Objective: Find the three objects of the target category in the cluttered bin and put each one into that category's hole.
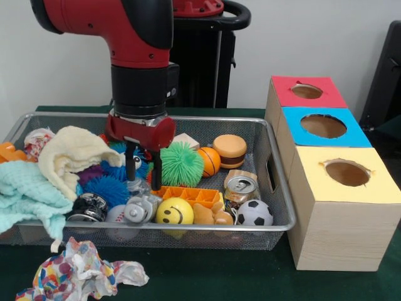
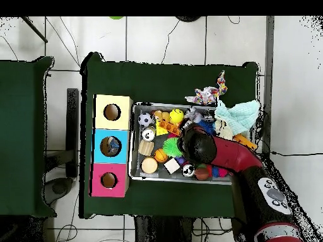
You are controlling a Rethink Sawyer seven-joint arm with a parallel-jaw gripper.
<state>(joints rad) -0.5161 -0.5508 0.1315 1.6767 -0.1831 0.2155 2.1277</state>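
A: Where is the pincer point(image 1: 143, 168)?

B: Low in the wire bin point(image 1: 279, 188), left of centre in the front view. Its two black fingers point(image 1: 156, 170) hang apart, the gap moderate. Nothing is clamped between them, though the tips reach down to the clutter just above a small knobbly silver-grey toy point(image 1: 141, 207); whether they touch it I cannot tell.

A: What lies round it?

B: One green spiky ball point(image 1: 182, 163) just to the right, one blue spiky ball point(image 1: 106, 188) to the left, one orange tray point(image 1: 188, 194) beneath, and one yellow smiley ball point(image 1: 175, 211) at the front.

A: Further out?

B: One basketball point(image 1: 210, 161), one toy burger point(image 1: 230, 150), one dented drink can point(image 1: 240, 187), one soccer ball point(image 1: 254, 213), one dark can point(image 1: 88, 207). At the left of the bin, one cream cloth point(image 1: 72, 155) lies over one teal cloth point(image 1: 25, 191).

A: And the holes?

B: Three boxes in a row at the right of the frame, one hole each: red point(image 1: 307, 91) farthest, blue point(image 1: 323, 126) in the middle, yellow point(image 1: 347, 172) nearest. From overhead, something sits inside the blue hole.

A: Outside the bin?

B: One crumpled patterned wrapper point(image 1: 78, 273) on the green bench point(image 1: 225, 279), lower left
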